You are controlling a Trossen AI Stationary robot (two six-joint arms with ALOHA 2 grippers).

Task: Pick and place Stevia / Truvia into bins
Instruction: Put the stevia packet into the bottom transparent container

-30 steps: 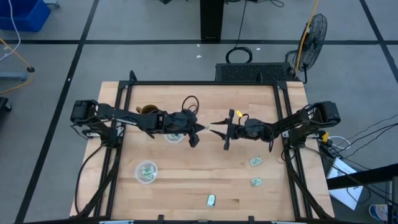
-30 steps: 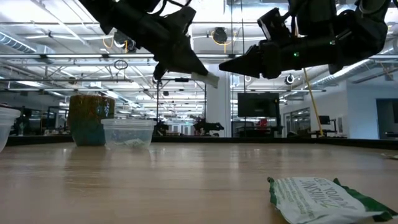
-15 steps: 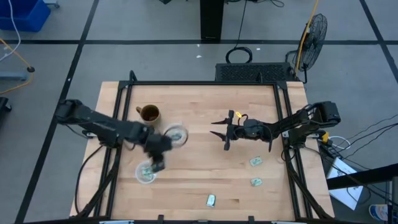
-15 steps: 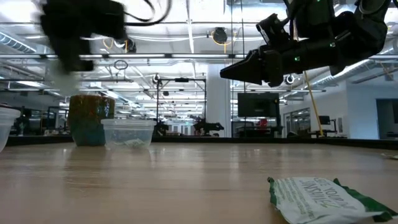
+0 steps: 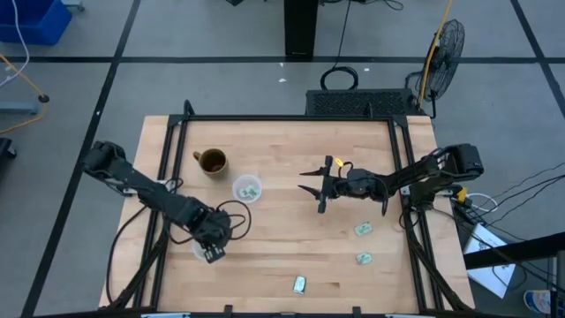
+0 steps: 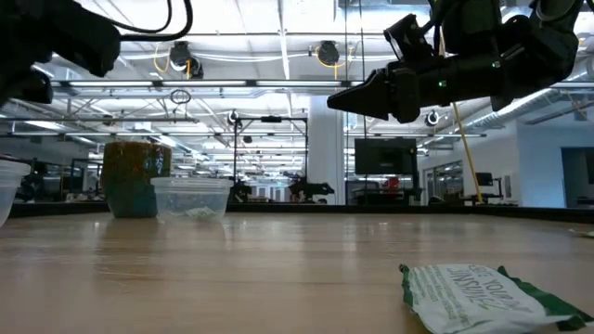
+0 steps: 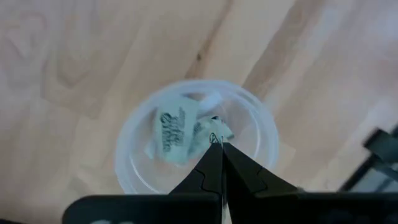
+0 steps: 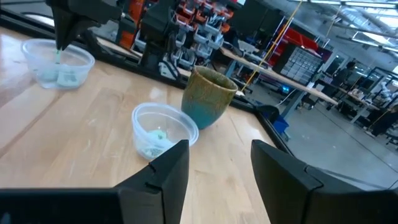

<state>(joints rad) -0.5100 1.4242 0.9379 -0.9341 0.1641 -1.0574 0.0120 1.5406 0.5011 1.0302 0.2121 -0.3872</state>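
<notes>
The left gripper, jaws closed on a Stevia sachet, hangs over the lower-left cup; the right gripper hovers mid-table, jaws open.

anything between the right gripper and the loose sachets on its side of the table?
Nothing visible. The right gripper hangs above the table with its jaws open and empty. The nearest sachet lies flat on bare wood, with two more sachets beyond it, all uncovered. The mug and the cup stand on the other side.
</notes>
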